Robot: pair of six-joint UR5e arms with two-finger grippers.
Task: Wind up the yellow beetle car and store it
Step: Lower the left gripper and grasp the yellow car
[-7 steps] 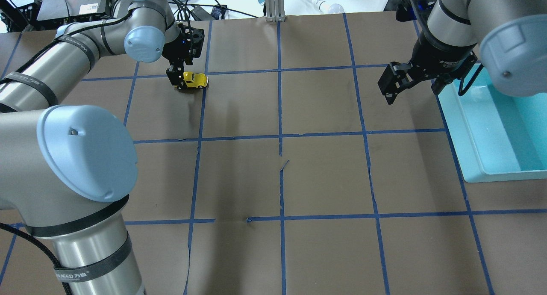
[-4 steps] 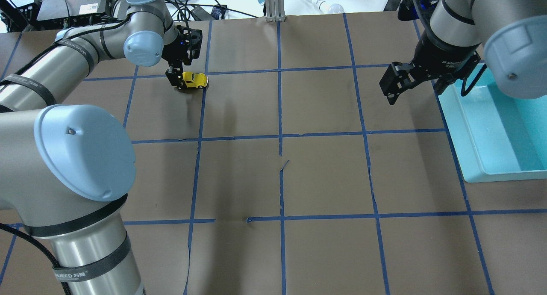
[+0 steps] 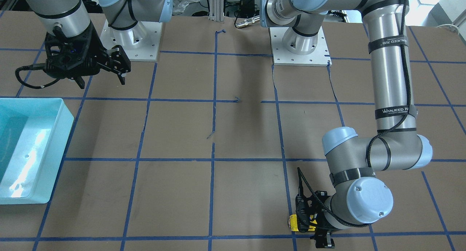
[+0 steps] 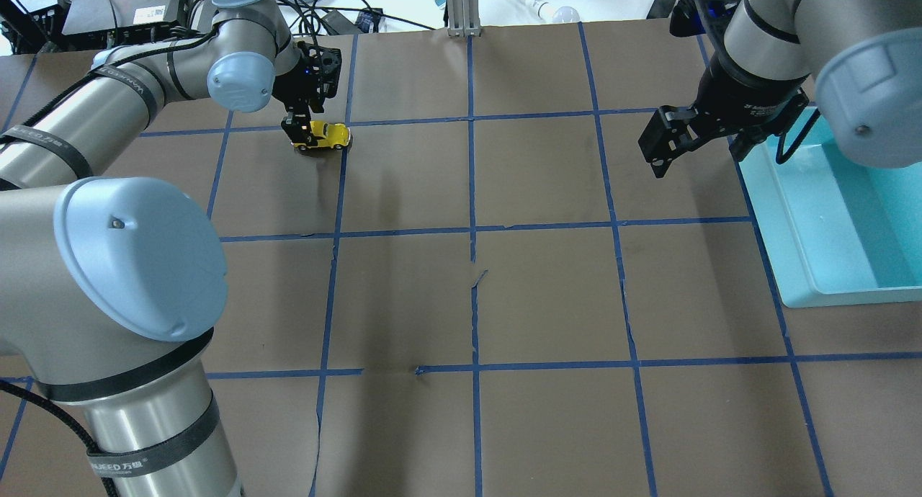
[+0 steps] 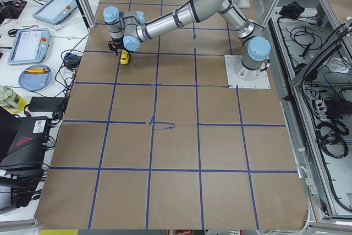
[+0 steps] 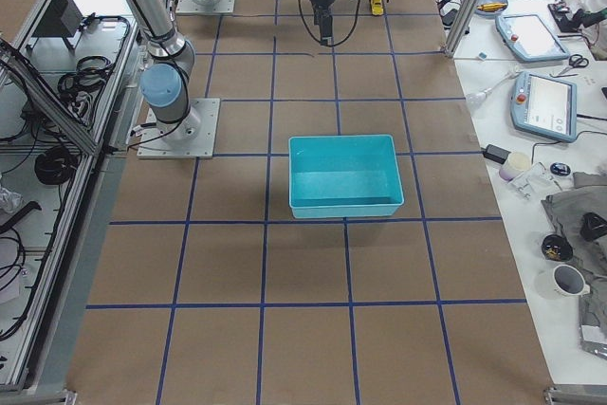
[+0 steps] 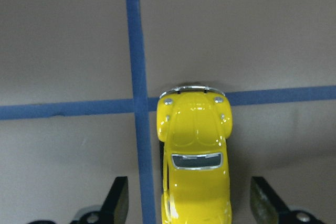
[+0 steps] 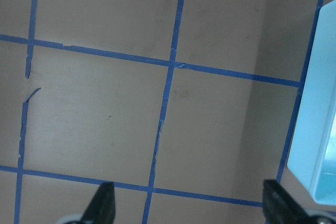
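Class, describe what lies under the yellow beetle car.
Brown table paper, with a blue tape line passing beneath its front end. The yellow beetle car hides its own underside.

The yellow beetle car (image 7: 195, 145) has smooth, glossy paint that throws back small light spots, and its bumper trim looks like bright chrome. The surface (image 4: 547, 295) is matt brown paper, torn in some places, with lines of blue tape (image 7: 137, 51) on it. The bin (image 6: 343, 206) is smooth turquoise plastic with some shine. The left arm (image 3: 389, 80) has brushed metal tubes and matt pale-blue joint caps (image 3: 367, 200).
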